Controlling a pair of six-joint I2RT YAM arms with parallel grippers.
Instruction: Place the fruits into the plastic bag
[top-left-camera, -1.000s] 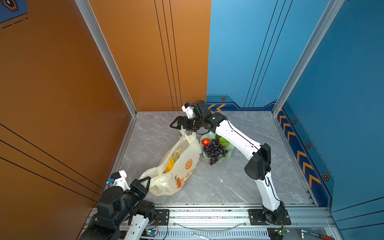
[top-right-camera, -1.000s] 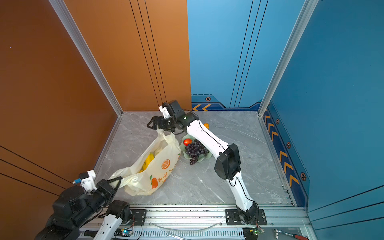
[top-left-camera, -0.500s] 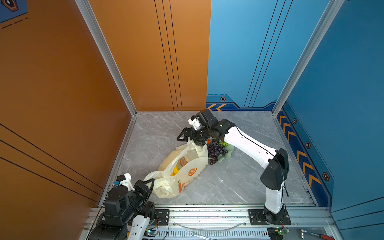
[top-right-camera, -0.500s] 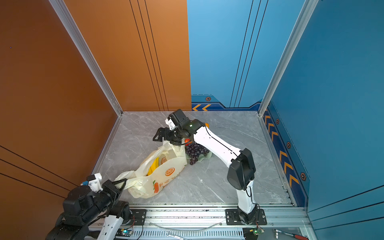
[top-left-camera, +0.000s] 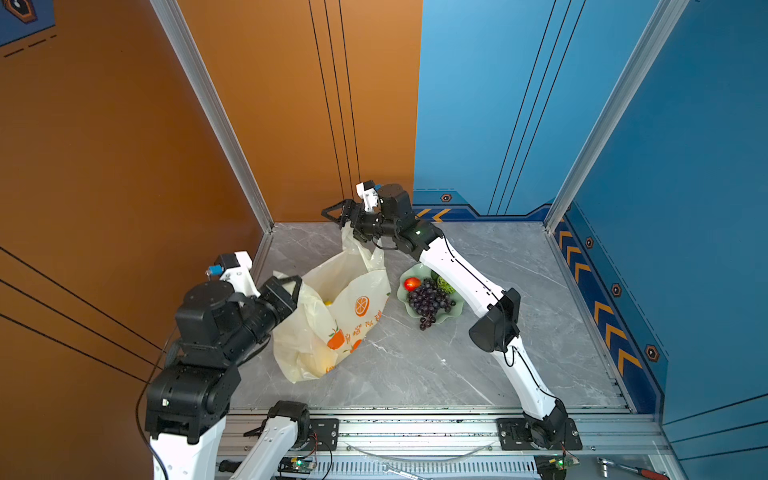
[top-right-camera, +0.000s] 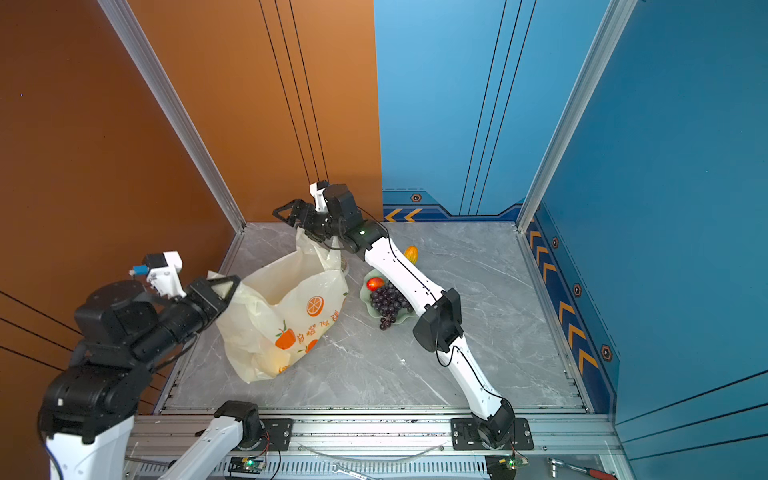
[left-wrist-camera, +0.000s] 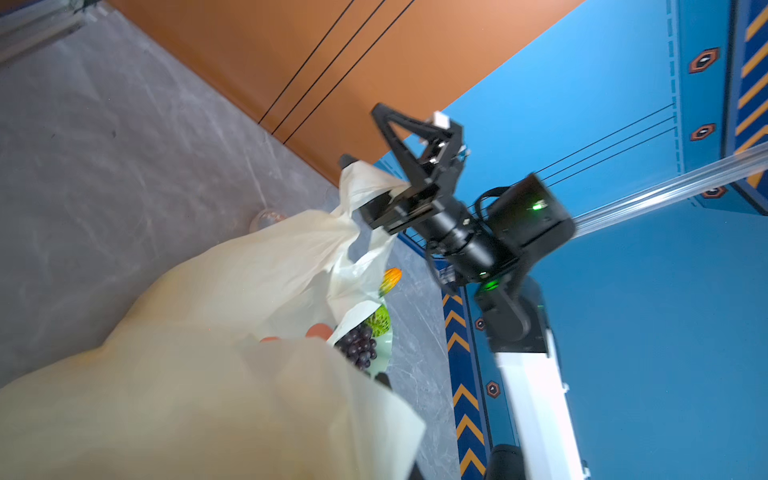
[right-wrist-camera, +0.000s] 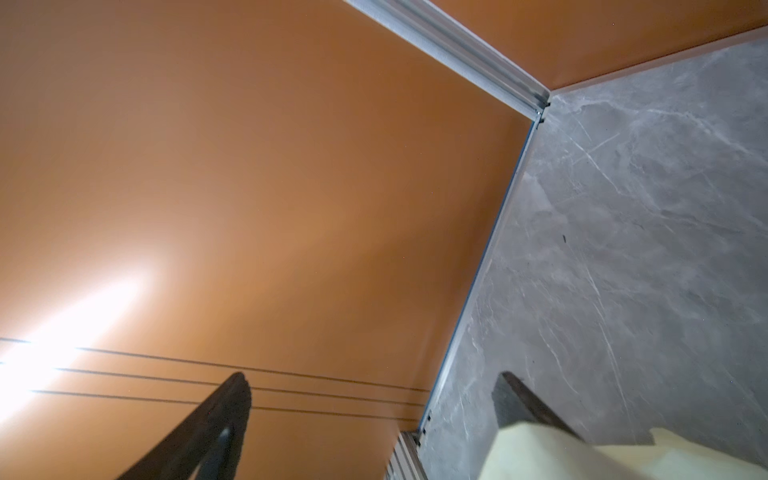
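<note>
The cream plastic bag (top-left-camera: 332, 316) (top-right-camera: 274, 316) hangs stretched between both grippers with its mouth open upward. My left gripper (top-left-camera: 291, 286) (top-right-camera: 226, 286) is shut on its near rim. My right gripper (top-left-camera: 338, 222) (top-right-camera: 293, 224) (left-wrist-camera: 359, 135) (right-wrist-camera: 370, 380) stands open near the far left corner, the bag's handle (right-wrist-camera: 582, 453) draped over one finger. Something yellow (top-left-camera: 328, 302) shows inside the bag. A red fruit (top-left-camera: 411, 284), purple grapes (top-left-camera: 430, 301) (left-wrist-camera: 359, 347) and a green ball (top-left-camera: 445, 285) lie in the dish. A yellow-orange oblong fruit (top-right-camera: 410, 254) (left-wrist-camera: 391, 279) lies behind the right arm.
The pale green wavy dish (top-left-camera: 453, 309) (top-right-camera: 365, 291) sits just right of the bag, under the right forearm. A small clear tape roll (left-wrist-camera: 266, 218) lies on the grey table beyond the bag. Orange walls close the left side and far left corner.
My left arm has risen and lifted the bag's near rim. The right gripper has swung back toward the far left corner with the handle. The bag now stands taller with its mouth spread.
</note>
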